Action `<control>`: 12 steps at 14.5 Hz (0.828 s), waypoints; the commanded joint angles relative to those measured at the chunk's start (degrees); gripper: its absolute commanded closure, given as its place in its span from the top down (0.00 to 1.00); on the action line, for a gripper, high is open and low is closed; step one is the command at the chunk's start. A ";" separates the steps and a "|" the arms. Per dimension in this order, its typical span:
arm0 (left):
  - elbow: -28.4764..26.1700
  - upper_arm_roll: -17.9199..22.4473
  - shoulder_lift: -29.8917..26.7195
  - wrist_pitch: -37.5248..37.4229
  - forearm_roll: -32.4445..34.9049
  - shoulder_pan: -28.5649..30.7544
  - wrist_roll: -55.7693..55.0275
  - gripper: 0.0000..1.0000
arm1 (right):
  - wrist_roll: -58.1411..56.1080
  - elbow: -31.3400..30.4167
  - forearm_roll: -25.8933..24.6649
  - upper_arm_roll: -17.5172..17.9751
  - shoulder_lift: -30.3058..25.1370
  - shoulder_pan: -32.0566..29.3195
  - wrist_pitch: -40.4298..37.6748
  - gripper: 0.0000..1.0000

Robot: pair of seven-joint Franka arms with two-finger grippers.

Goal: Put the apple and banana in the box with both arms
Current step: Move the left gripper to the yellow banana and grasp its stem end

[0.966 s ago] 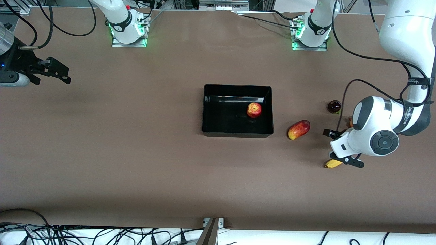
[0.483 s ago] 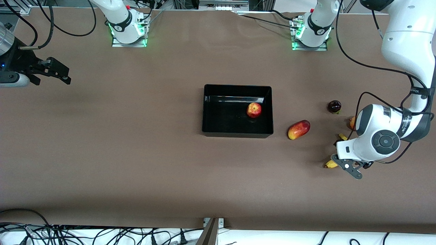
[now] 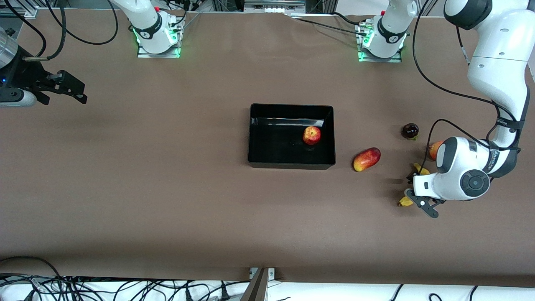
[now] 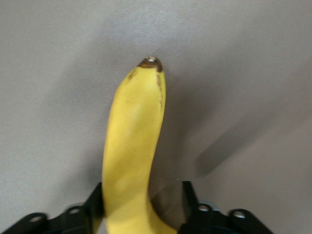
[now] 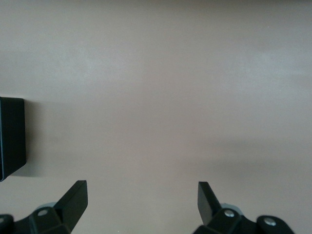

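In the front view, the apple (image 3: 312, 135) already sat inside the box (image 3: 257, 133), by its wall toward the left arm's end of the table. The banana (image 3: 404, 201) lay on the table well apart from the box toward that same end, mostly hidden under the left arm; only its two ends showed, one nearer the camera than the other, so its long axis ran roughly toward and away from the camera, with a slight curve. The left gripper (image 3: 419, 192) was low over it, clearly the nearer arm. The right gripper (image 3: 69, 88) waited over bare table well apart from the box, toward the right arm's end. In the left wrist view, the banana ran lengthwise straight out from between the fingers (image 4: 95, 202), dark tip pointing away from the gripper; the fingers straddled its width, one touching its side and the other just beside it, so the grip did not look closed yet. In the right wrist view, the right fingers (image 5: 73, 199) stood wide apart and held nothing, with only a corner of the box in sight.
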 commanded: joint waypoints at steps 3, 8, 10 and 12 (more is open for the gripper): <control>2.21 -1.17 -0.19 0.07 -2.12 1.51 4.20 0.00 | 0.41 1.22 -0.16 0.83 0.38 -0.76 -0.42 1.00; 2.30 -7.65 -6.06 -5.17 -2.29 0.81 3.14 0.00 | 0.41 1.22 -0.16 0.83 0.38 -0.76 -0.34 1.00; 2.39 -14.15 -8.01 -11.86 -2.29 0.64 -1.39 0.00 | 0.41 1.22 -0.16 0.83 0.38 -0.76 -0.34 1.00; 2.56 -18.29 -9.06 -14.95 -2.46 -0.68 -16.03 0.00 | 0.41 1.22 -0.16 0.74 0.47 -0.76 -0.34 1.00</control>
